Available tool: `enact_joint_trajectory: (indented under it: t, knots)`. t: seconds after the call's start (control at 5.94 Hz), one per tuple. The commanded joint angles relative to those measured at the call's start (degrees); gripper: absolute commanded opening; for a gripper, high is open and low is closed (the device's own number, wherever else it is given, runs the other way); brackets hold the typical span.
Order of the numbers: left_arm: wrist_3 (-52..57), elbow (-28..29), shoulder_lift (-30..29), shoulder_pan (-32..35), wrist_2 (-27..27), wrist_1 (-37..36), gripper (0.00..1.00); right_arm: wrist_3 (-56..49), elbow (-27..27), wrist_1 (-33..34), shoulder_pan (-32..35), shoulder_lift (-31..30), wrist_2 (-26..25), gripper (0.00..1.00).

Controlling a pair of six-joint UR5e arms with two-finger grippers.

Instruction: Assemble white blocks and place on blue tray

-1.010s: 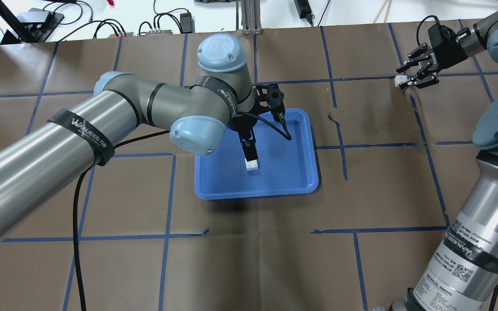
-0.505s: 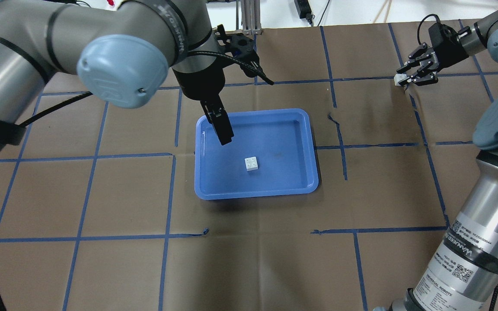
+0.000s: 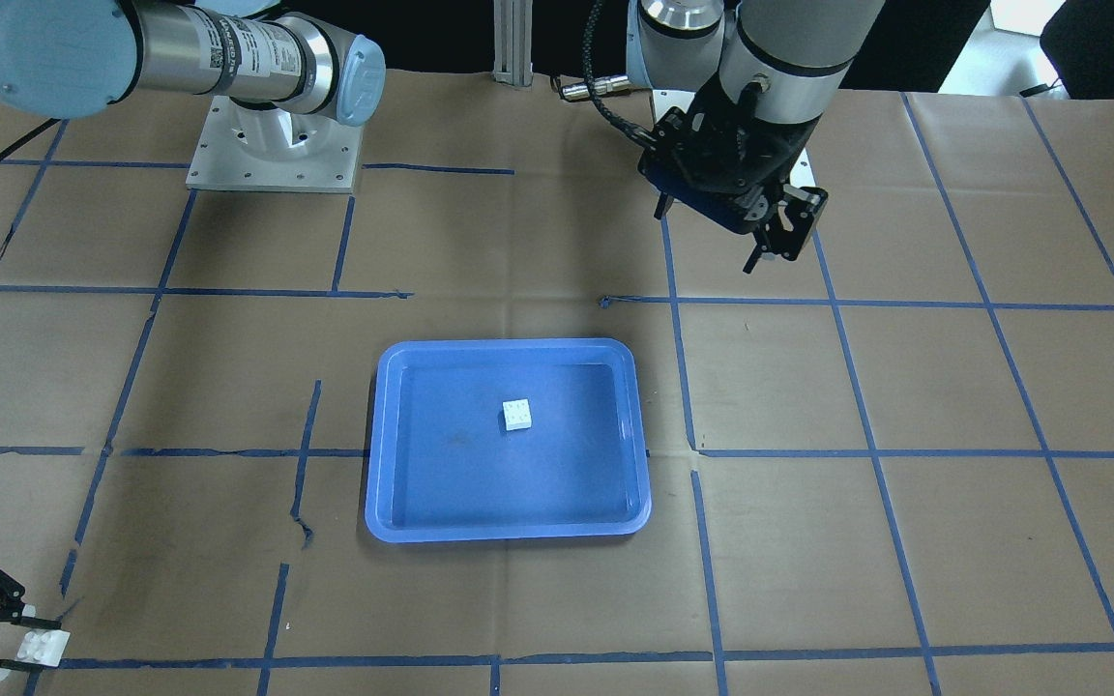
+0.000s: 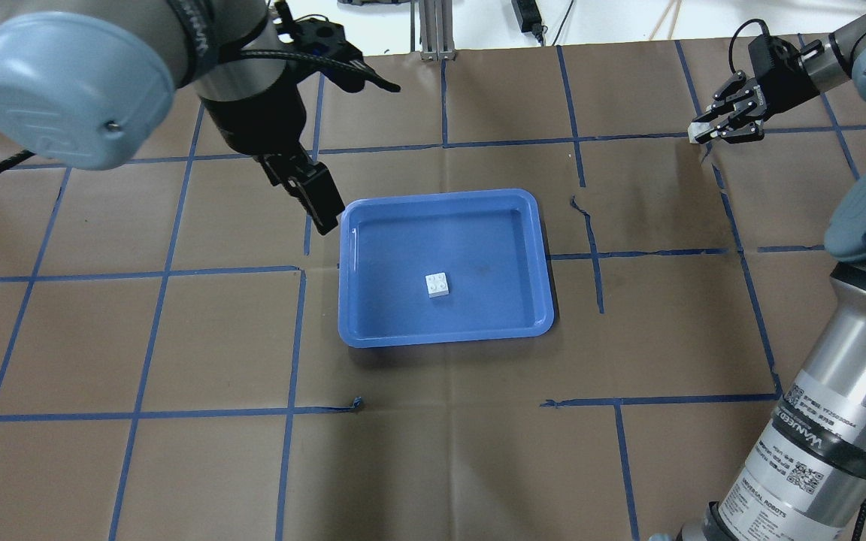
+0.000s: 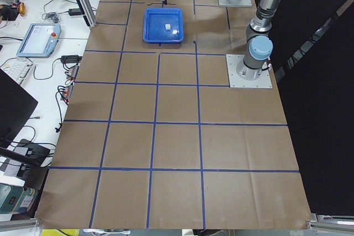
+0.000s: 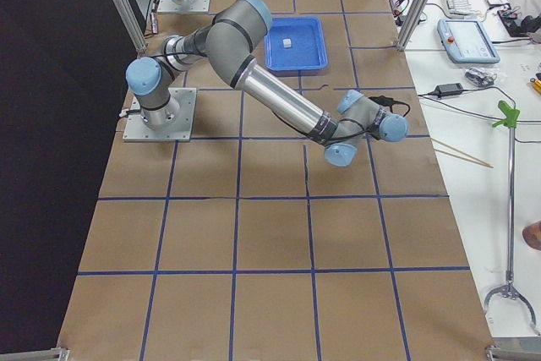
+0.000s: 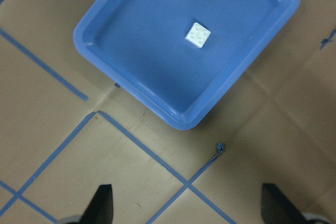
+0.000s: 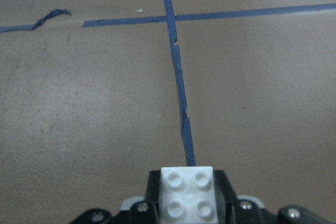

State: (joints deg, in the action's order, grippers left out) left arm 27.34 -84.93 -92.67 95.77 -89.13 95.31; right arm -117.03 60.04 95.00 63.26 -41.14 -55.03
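Note:
One white block (image 4: 438,285) lies studs up near the middle of the blue tray (image 4: 448,195); it also shows in the front view (image 3: 517,415) and the left wrist view (image 7: 199,34). My left gripper (image 4: 324,222) is open and empty, raised above the table just off the tray's near-left corner; its fingertips (image 7: 102,203) stand wide apart. My right gripper (image 4: 711,134) is at the far right of the table, shut on the second white block (image 8: 187,192), which also shows in the front view (image 3: 43,646), studs up, low over the paper.
Brown paper with a grid of blue tape lines (image 4: 591,255) covers the table. The tray's rim shows in the front view (image 3: 509,345) and the left wrist view (image 7: 128,80). Cables and power bricks (image 4: 527,15) lie beyond the far edge.
My left gripper has let go of the block in the tray, risen and swung back to the left, off the tray. My right gripper has shifted slightly with its block.

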Motion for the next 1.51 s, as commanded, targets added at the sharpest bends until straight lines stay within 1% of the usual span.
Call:
enact_joint_trajectory:
  t: [0.0,0.17,0.34,0.5,0.67,0.84,1.18,1.35]
  knots:
    - [-14.68,-0.06,1.53,-1.81,0.09,-1.69,0.99,0.58,0.95,-5.31,4.21,-5.33,-0.08,0.31]
    - [-22.08,-0.15,1.53,-1.81,-0.08,-3.45,0.99,0.49,3.57,-6.22,6.67,-7.44,0.01,0.32]
    - [-21.98,-0.32,1.62,-1.90,-0.17,-3.55,0.99,0.58,8.73,-6.23,9.22,-10.42,0.70,0.32]
    - [-21.98,-0.33,1.79,-2.07,-0.26,-3.55,0.99,0.66,15.48,-5.27,12.29,-13.85,1.58,0.31]
    - [-22.06,-0.33,1.79,-2.16,-0.26,-3.55,0.99,2.06,21.47,-2.65,14.32,-16.23,6.55,0.31]
    - [-22.32,-0.33,1.79,-2.16,-0.17,-3.81,0.99,6.16,27.01,4.77,16.69,-18.08,7.38,0.31]
    - [-22.33,-0.41,1.71,-2.08,-0.17,-4.69,0.99,22.99,38.96,29.15,23.63,-19.68,7.39,0.31]
    - [-22.15,-0.41,1.70,-2.16,-0.17,-4.69,0.99,28.12,43.54,38.33,26.01,-19.68,7.30,0.31]
